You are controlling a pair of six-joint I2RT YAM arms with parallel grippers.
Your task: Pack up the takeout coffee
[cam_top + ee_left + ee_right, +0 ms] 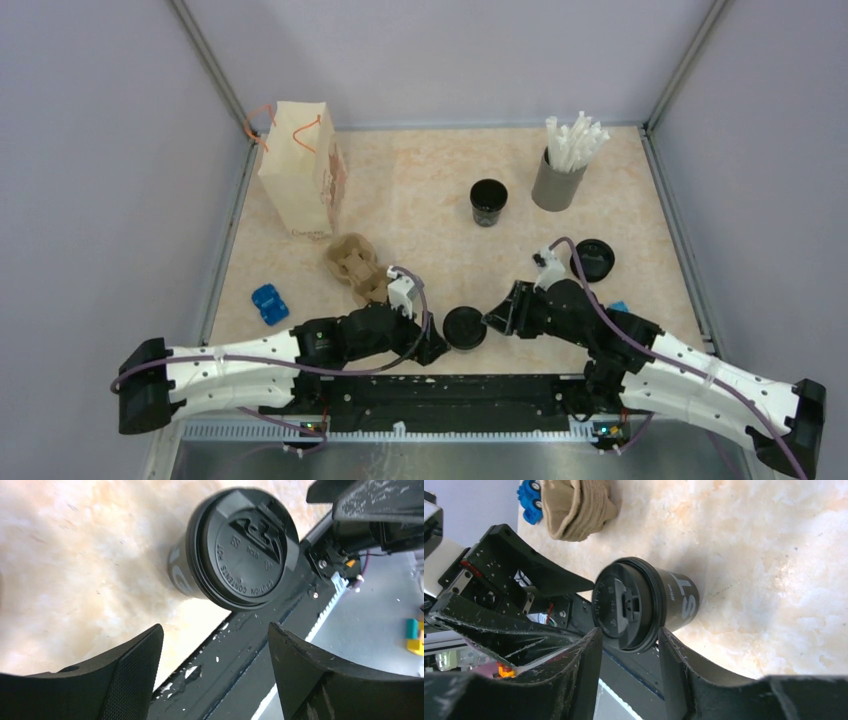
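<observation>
The lidded cup [465, 327] stands near centre on the table [430, 215], between the left gripper [436, 347] and the right gripper [490, 322]. Far left is the paper bag [300, 170], the cup carrier [355, 265] just nearer, the toy car [269, 303] near left. The open cup [488, 202] stands far centre, the straw holder [558, 180] right of it, the loose lid [593, 259] nearer.

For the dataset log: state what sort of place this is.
Probably a walled lab table staged as a coffee takeout counter: a lidded black cup, a paper bag and a holder of wrapped straws show it.
</observation>
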